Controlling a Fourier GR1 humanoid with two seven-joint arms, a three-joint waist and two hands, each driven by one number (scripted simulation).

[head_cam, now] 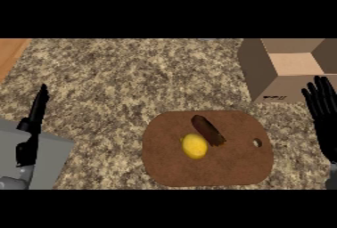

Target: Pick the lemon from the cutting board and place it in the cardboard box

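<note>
— Looking at the board, how far along would you say this is?

— Nothing is done yet, as far as I can judge. The lemon lies near the middle of the board, just beside a dark brown oblong thing that I can't name for certain. The two look to be touching or nearly so.

— And the hands?

— Neither is on the lemon. The right hand shows at the right edge, fingers straight and spread, holding nothing, in front of the box. The left hand is at the left edge, seen side-on, fingers straight and pointing up, also empty. Both are well apart from the fruit.

— So what is left?

— All of it: reach, close on the lemon, lift, carry it to the box at the table's far right, let go. The box stands open at the top, and no lemon is seen in it.

— Any writing?

— A small dark mark low on the box's front face. Too small to read.
</note>
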